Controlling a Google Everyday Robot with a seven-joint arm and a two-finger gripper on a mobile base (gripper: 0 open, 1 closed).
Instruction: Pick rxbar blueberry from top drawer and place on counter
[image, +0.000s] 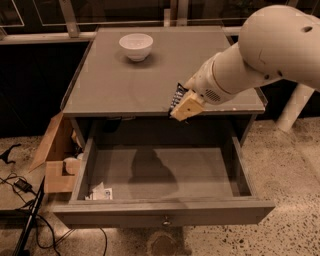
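The top drawer (165, 209) is pulled wide open below the counter (120, 87), its round knob (165, 220) at the front. My gripper (184, 104) hangs over the counter's front edge, above the drawer's back. It is shut on the rxbar blueberry (178, 95), a dark wrapped bar with white text that sticks up between the tan fingers (189, 106). The big white arm (260, 55) reaches in from the right.
A white bowl (136, 46) stands at the back of the counter. A white crumpled paper scrap (102, 192) lies in the drawer's front left corner. A tan cardboard box (54, 155) and cables (22, 187) are on the floor to the left.
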